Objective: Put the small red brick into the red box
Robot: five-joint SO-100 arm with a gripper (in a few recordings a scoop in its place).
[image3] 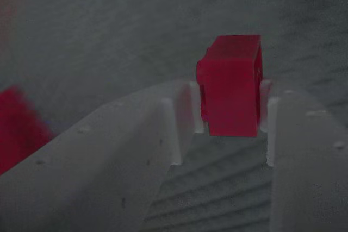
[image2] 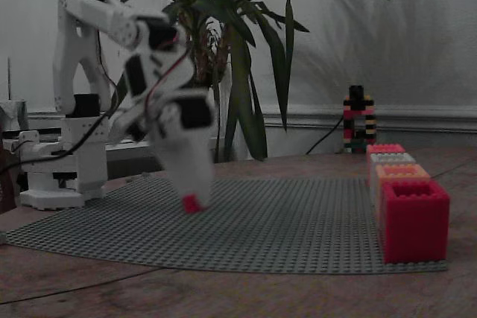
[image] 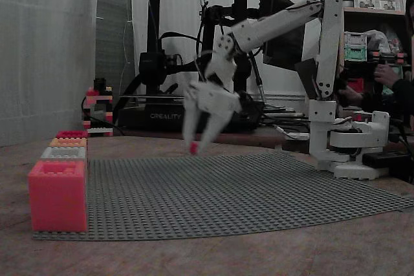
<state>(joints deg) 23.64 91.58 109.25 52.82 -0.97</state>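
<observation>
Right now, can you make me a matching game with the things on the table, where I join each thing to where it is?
Things:
1. small red brick
2. red box
3. grey baseplate
4. end effector

Places:
A. lying flat on the table
B. hanging above the baseplate
C. pinched between the two fingers
D. at the near end of the row of boxes, in both fixed views

Pairs: 1-C, 2-D, 3-A, 4-B

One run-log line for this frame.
gripper: shut on small red brick | brick: lifted above grey baseplate | red box: apart, at baseplate edge
</observation>
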